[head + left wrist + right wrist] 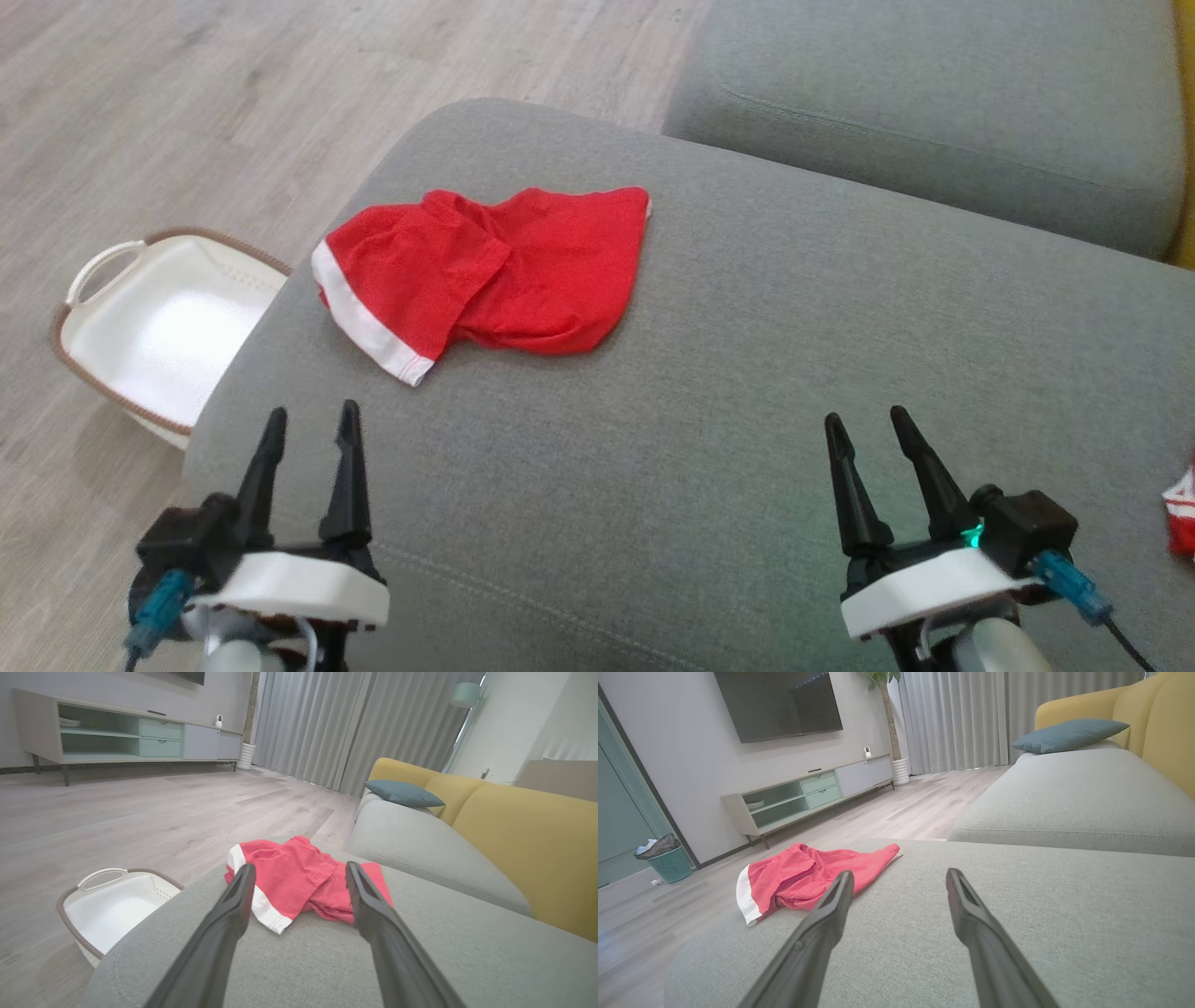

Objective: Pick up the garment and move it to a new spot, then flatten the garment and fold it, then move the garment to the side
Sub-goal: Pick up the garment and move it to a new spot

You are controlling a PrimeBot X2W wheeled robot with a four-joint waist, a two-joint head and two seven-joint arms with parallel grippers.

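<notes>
Nothing is started yet, by the look of it. The garment (485,275), red with a white band, lies crumpled on the grey sofa seat (709,392), on the far left part of it, close to the rounded edge. Down on the floor to the left, just off that edge, sits a white basket (63,341).

The left gripper (314,408) hovers at the near left with both fingers spread apart and nothing between them. The right gripper (864,413), at the near right, is just as wide open and just as empty. Neither touches the cloth. The left one is nearer to it, and the right is well apart from it.

So every step looks to be ahead: the pickup, the move to a new spot, the flattening, the fold and the shift to the side.

As for how it lies, its long axis runs roughly left to right across the seat, tilted so the right end sits farther away. The white band marks the near-left end, and the plain red end points far right. The middle is bunched and folded over itself, so it is not flat.

A scrap of red and white (1181,513) peeks in at the right edge, but too little shows to say what it is.
</notes>
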